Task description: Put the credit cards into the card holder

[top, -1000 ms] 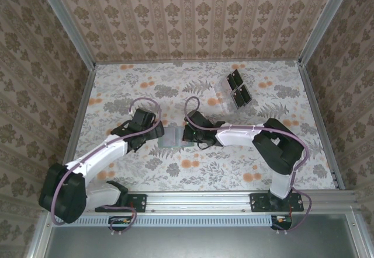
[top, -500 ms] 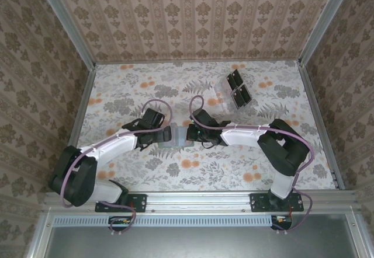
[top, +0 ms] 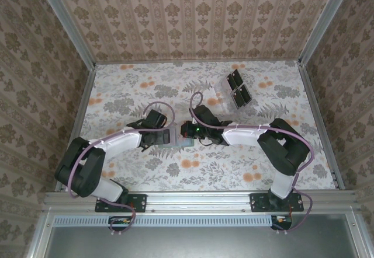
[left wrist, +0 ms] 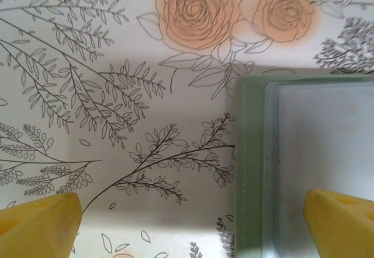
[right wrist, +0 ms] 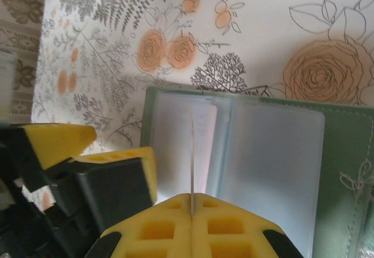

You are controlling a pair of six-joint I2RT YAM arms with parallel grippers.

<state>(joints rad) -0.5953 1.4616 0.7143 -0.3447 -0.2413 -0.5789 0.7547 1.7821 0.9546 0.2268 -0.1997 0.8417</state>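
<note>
The card holder (right wrist: 345, 147) lies open on the flowered table, dull green with clear pockets (left wrist: 327, 141) inside. My right gripper (right wrist: 191, 198) is shut on one of the credit cards (right wrist: 191, 147), a thin pale card seen edge-on, standing upright over the holder's left pocket. My left gripper (left wrist: 190, 223) is open and straddles the holder's left edge (left wrist: 248, 153), one yellow fingertip (left wrist: 339, 217) over the pocket and the other (left wrist: 38, 223) over bare table. In the top view the left gripper (top: 165, 135) and right gripper (top: 186, 132) meet over the card holder (top: 175, 139).
A clear rack with dark square panels (top: 234, 89) stands at the back right of the table. The left gripper's fingers (right wrist: 120, 163) sit close beside the right gripper's tip. Patterned walls enclose the table on three sides.
The left arm has come down and its open gripper now reaches the holder's left edge. The right gripper, still shut on the card, has shifted only slightly over the holder.
</note>
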